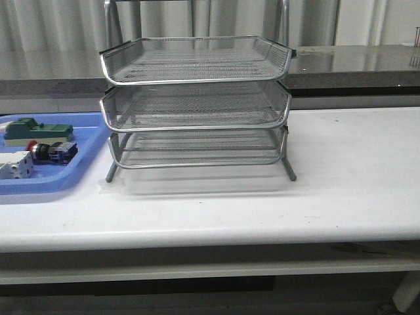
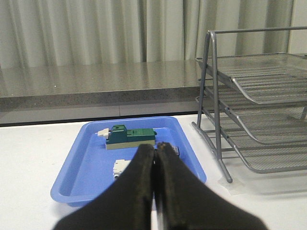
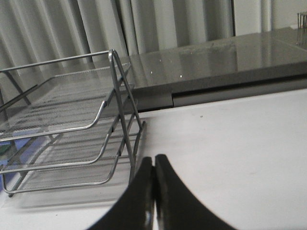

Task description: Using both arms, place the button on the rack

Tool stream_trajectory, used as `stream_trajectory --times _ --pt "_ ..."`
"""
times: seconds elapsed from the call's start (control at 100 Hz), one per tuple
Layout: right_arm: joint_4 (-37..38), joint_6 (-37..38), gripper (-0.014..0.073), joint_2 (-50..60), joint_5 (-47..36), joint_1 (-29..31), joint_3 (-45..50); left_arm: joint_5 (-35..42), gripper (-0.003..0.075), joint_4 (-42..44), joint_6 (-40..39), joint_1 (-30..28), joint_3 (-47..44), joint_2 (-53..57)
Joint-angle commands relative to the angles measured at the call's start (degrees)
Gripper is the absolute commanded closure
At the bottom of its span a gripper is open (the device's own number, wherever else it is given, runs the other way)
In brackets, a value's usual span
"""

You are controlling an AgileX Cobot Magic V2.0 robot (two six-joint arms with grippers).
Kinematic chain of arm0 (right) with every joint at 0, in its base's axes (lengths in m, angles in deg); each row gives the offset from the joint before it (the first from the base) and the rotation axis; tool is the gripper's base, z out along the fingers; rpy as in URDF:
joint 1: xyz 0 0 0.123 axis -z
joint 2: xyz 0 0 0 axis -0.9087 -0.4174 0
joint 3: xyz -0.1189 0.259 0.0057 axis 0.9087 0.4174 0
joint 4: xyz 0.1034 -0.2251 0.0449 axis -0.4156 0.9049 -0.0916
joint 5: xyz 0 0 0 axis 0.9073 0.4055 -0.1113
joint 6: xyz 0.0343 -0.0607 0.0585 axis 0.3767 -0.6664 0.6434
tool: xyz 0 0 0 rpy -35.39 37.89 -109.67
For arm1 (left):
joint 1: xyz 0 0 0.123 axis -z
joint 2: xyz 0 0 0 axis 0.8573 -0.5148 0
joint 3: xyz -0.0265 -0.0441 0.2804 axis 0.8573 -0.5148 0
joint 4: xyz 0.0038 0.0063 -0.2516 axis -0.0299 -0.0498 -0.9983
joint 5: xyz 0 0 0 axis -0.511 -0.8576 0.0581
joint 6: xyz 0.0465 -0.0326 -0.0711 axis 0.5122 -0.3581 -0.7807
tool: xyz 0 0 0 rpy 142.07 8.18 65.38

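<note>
The button (image 1: 51,151), with a red cap and a black-and-blue rear block, lies in the blue tray (image 1: 79,172) at the table's left. In the left wrist view only its edge (image 2: 176,151) peeks from behind my fingers. The three-tier silver wire rack (image 1: 197,105) stands at the table's middle; it also shows in the left wrist view (image 2: 259,120) and the right wrist view (image 3: 62,139). My left gripper (image 2: 156,146) is shut and empty, held above the tray's near side. My right gripper (image 3: 153,158) is shut and empty, to the right of the rack. Neither arm shows in the front view.
The blue tray (image 2: 81,158) also holds a green block (image 1: 38,130) (image 2: 130,136) and a white boxy component (image 1: 14,165) (image 2: 120,168). A grey counter (image 1: 354,62) runs behind the white table (image 1: 354,170). Curtains hang at the back.
</note>
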State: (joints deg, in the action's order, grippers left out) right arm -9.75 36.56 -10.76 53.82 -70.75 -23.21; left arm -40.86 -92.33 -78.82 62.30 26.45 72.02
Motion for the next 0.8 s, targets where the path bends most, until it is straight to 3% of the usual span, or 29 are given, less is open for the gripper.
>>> stream_trajectory --times 0.0,0.27,0.68,0.79 --pt "-1.48 -0.66 0.065 -5.63 1.38 0.36 -5.79 4.58 0.0741 -0.37 -0.62 -0.06 -2.66 2.03" --pt "-5.61 -0.66 0.065 -25.4 10.15 0.36 -17.8 4.58 0.0741 -0.37 -0.62 -0.06 -2.66 2.03" --pt "-19.62 -0.66 0.0642 -45.15 6.26 0.36 -21.03 4.58 0.0741 -0.37 -0.62 -0.06 -2.66 2.03" --pt "-21.7 -0.66 0.0571 -48.58 5.87 0.36 -21.03 4.58 0.0741 -0.37 -0.62 -0.06 -2.66 2.03"
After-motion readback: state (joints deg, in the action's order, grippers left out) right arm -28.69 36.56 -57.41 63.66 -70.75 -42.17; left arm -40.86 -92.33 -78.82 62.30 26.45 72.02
